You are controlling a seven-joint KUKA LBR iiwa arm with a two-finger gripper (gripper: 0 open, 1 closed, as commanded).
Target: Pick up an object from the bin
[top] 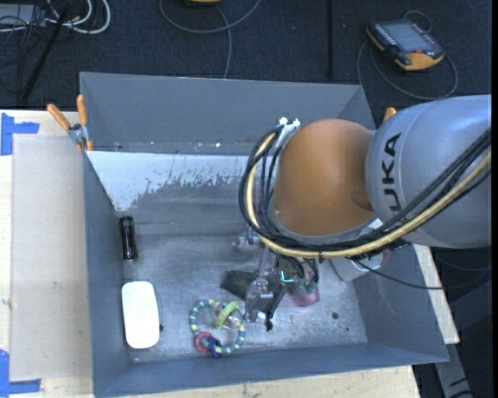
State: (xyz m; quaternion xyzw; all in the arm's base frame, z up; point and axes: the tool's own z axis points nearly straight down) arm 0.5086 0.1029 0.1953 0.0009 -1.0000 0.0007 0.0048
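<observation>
Your gripper (264,307) hangs low over the floor of the bin (183,181), a little toward 4 o'clock from its middle, beneath the arm's orange cover (324,177). You cannot tell from here whether it is wide or narrow, and nothing shows held in it. Nearest to it, a ring of coloured beads (217,326) lies just beside it at its 8 o'clock, a dark flat piece (237,283) at its 11 o'clock, and a small pink thing (304,295) at its 3 o'clock. Well apart, a white oval bar (141,313) lies at the bin's 8 o'clock and a black cylinder (128,239) at its 10 o'clock.
</observation>
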